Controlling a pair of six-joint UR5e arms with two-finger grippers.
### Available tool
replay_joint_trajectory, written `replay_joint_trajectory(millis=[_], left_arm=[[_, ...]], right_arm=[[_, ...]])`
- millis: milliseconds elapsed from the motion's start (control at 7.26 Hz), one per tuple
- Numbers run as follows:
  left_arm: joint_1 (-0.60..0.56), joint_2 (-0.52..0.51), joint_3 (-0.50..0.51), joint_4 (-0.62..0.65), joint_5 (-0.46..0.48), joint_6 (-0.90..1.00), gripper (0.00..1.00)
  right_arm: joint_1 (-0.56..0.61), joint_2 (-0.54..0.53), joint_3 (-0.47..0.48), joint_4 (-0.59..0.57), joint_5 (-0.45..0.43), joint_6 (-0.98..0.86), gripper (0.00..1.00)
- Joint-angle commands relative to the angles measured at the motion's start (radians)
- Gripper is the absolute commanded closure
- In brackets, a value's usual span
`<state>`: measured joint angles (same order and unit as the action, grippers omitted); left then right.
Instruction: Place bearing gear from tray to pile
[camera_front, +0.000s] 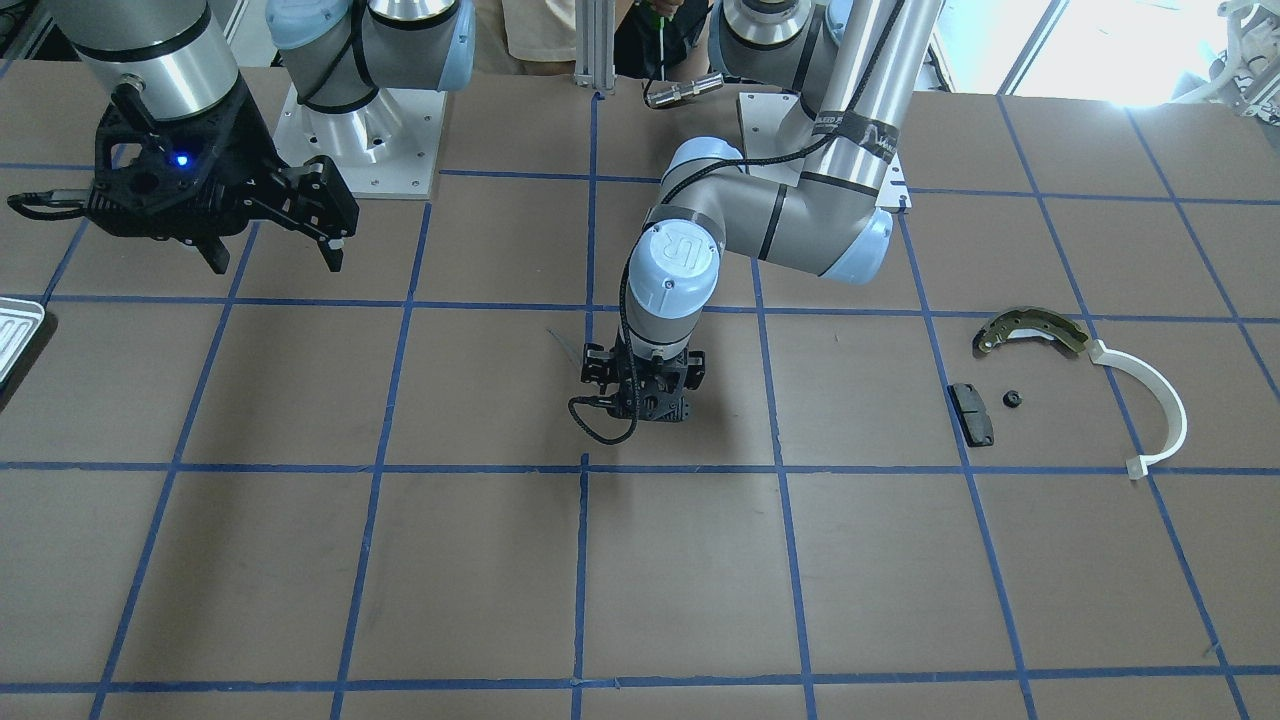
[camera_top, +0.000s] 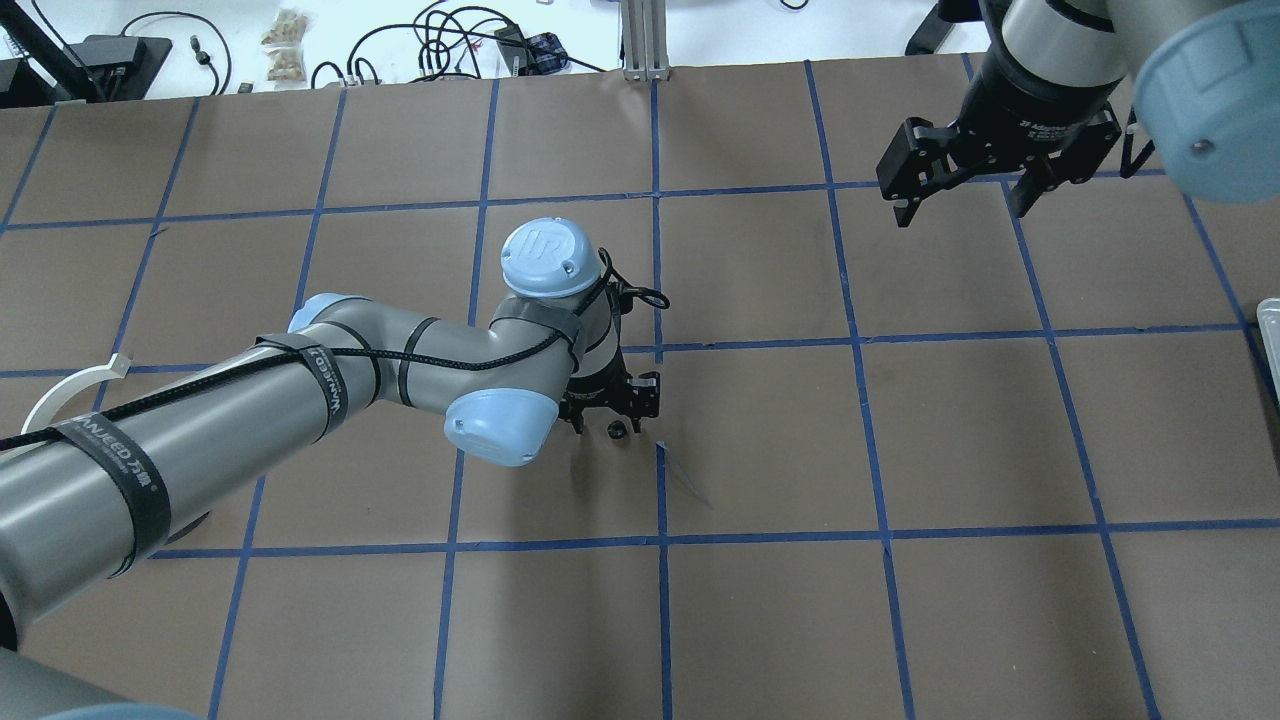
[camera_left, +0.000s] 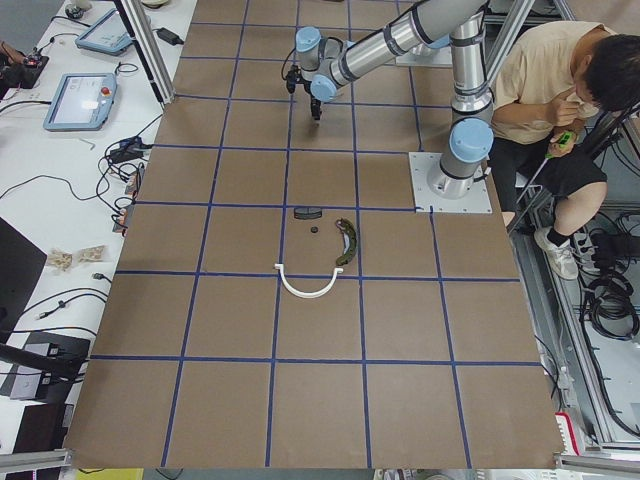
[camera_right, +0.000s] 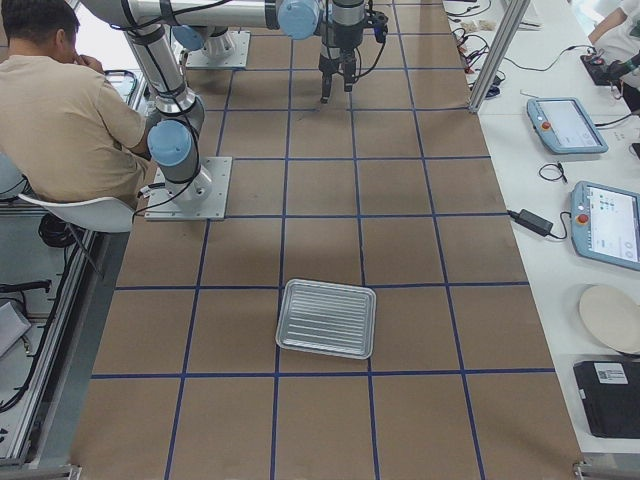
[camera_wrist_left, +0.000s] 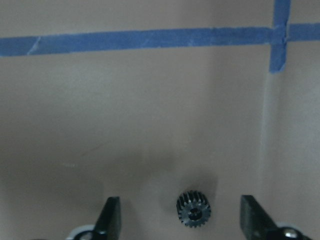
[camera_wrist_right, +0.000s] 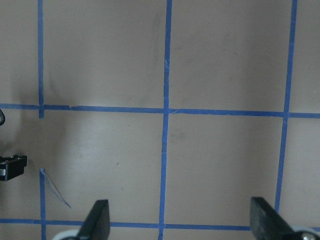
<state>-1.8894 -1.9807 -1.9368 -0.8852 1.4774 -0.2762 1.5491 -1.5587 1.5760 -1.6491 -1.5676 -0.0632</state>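
1. Hovering low over the middle of the worktop (camera_front: 480, 560), the left pincer (camera_wrist_left: 180, 200) has its two fingers (camera_wrist_left: 112, 217) spread wide and grips nothing.
2. The bearing gear (camera_wrist_left: 194, 208), small, dark and toothed, lies flat on the worktop between those fingers, nearer the one on the wrist view's right and touching neither.
3. In the overhead view the gear shows just under the pincer, beside a blue tape line (camera_top: 660, 480).
4. The gear is well apart from the tray (camera_right: 283, 320), which sits at the worktop's end on the robot's right.
5. The pile (camera_front: 1030, 380) lies towards the opposite end: a bronze shoe (camera_front: 1030, 330), a white arc (camera_front: 1165, 400), a black pad (camera_front: 971, 413) and a small black round part (camera_front: 1012, 399).
6. The right pincer (camera_front: 275, 255) hangs high above the worktop, fingers wide apart, holding nothing.
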Motion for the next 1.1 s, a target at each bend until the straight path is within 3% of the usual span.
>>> replay_joint_trajectory(millis=[0, 138, 275, 689, 964], left_arm=[[0.0, -0.001, 0.001, 0.0, -0.002, 0.0, 0.51], [0.0, 0.0, 0.002, 0.0, -0.003, -0.001, 0.83], [0.0, 0.0, 0.002, 0.0, 0.003, 0.0, 1.0], [0.018, 0.035, 0.019, -0.012, 0.003, 0.018, 1.0], [0.08, 0.051, 0.053, -0.087, 0.012, 0.082, 1.0]], right_arm=[[0.003, 0.054, -0.066, 0.003, -0.002, 0.002, 0.0], [0.005, 0.054, -0.061, -0.003, 0.001, 0.002, 0.0], [0.005, 0.049, -0.054, -0.008, -0.014, 0.003, 0.0], [0.005, 0.046, -0.05, -0.015, 0.0, 0.014, 0.0], [0.005, 0.046, -0.05, -0.015, 0.001, 0.016, 0.0]])
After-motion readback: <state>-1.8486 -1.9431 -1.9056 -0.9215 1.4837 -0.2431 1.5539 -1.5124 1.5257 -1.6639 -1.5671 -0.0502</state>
